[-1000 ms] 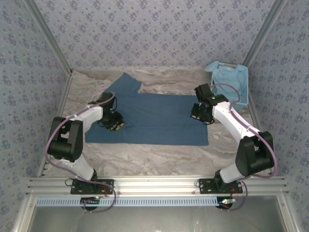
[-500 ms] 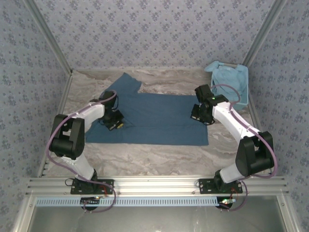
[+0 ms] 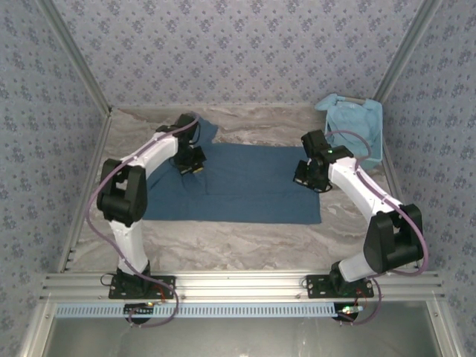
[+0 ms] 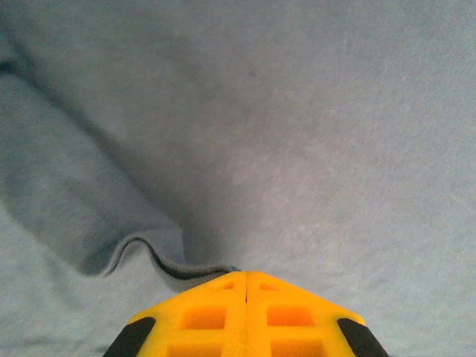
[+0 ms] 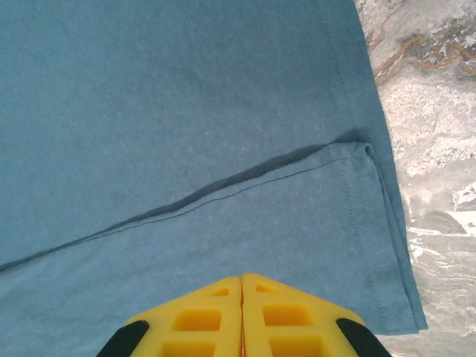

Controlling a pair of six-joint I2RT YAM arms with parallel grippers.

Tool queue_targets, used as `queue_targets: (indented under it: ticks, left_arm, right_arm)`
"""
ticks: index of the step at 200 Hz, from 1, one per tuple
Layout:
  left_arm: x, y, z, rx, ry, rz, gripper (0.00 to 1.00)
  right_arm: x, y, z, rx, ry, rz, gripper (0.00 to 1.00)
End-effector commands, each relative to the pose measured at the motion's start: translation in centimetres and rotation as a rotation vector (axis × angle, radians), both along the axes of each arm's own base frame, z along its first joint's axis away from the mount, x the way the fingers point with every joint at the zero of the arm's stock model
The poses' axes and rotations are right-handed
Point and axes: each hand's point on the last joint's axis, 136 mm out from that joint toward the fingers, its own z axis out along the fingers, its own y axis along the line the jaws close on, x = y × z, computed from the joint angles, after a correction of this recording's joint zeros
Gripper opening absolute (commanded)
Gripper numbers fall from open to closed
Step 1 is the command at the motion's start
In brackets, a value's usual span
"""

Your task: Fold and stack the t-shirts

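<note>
My left tool [image 3: 193, 165] has just swung away from the near-left flank of the dark t-shirt [image 3: 245, 186] and out toward 11 o'clock, beside the sleeve [image 3: 208, 130], and it has clamped shut on the way. From the left wrist I see its yellow tips [image 4: 245, 277] pressed together, with a curled hem [image 4: 160, 260] running right into them, so I judge it is pinching the shirt's edge there. My right tool [image 3: 309, 178] has not moved. It sits at 3 o'clock over the shirt's right border, and the right wrist view shows it [image 5: 242, 281] hovering slightly open over a doubled layer of cloth. The dark t-shirt lies across the middle of the tabletop [image 3: 245, 238], already folded over once. The pale t-shirt [image 3: 349, 123] waits in the basket [image 3: 378, 130] at 2 o'clock. To me this grip at the sleeve end reads as part of a later fold, so most of the task is ahead of me.
</note>
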Motion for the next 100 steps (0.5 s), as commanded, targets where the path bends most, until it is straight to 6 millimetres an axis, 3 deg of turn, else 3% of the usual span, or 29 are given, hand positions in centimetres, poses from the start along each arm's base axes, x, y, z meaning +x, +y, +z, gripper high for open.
queue_targets:
  ticks: [1, 54, 66, 71, 83, 92, 100]
  left_arm:
    - [0.0, -0.9, -0.5, 0.06, 0.035, -0.108, 0.0]
    - [1.4, -2.3, -1.4, 0.128, 0.04, -0.184, 0.0]
    - [1.7, -2.5, -0.9, 0.127, 0.022, -0.196, 0.17]
    - [1.8, -2.7, -0.5, 0.123, 0.004, -0.204, 0.29]
    - [2.1, -3.1, 1.4, 0.12, -0.053, -0.224, 0.47]
    - [2.1, -3.2, 3.0, 0.125, -0.096, -0.23, 0.56]
    - [1.8, -2.8, 4.2, 0.128, -0.119, -0.222, 0.59]
  right_arm:
    - [-0.5, -0.2, 1.2, 0.026, -0.008, -0.021, 0.1]
    - [-1.2, -0.3, 0.9, 0.043, 0.006, -0.026, 0.1]
    - [-1.3, -0.4, 0.7, 0.043, 0.01, -0.027, 0.1]
    - [-1.2, -0.4, 0.7, 0.044, 0.01, -0.029, 0.1]
    - [-1.4, -0.5, 0.4, 0.045, 0.018, -0.03, 0.1]
    - [-1.6, -0.6, -0.1, 0.045, 0.029, -0.036, 0.1]
    - [-1.8, -0.8, -0.7, 0.052, 0.04, -0.042, 0.1]
